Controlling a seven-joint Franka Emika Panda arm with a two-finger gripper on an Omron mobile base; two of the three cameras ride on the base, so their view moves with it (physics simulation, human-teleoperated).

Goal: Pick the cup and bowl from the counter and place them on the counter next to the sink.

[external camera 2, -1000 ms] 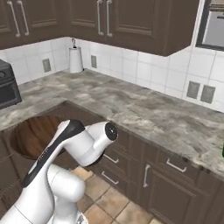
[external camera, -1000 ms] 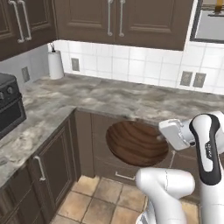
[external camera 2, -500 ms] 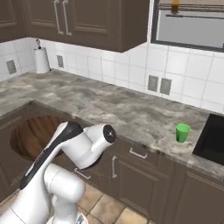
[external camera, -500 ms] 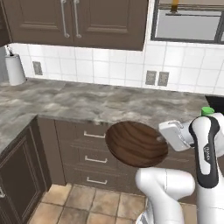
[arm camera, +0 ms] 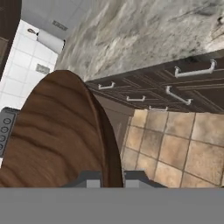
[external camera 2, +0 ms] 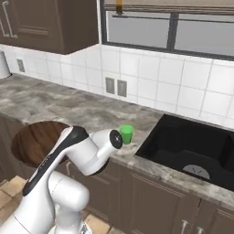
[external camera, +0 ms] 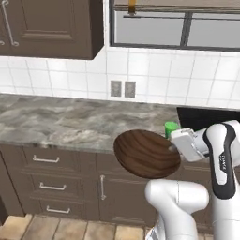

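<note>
Right base view: wooden bowl [external camera 2: 39, 141] held tilted at lower left, off the desk edge, partly behind the white arm [external camera 2: 68, 155]. Green cup [external camera 2: 126, 134] upright on the stone desk [external camera 2: 55, 103], just beside the black sink [external camera 2: 192, 148]. Two wall outlets [external camera 2: 115, 86] on the tiled backsplash.

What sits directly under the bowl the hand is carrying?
Under the wooden bowl, held on edge off the counter, are cabinet fronts and tiled floor. The bowl covers whatever lies behind it.
</note>
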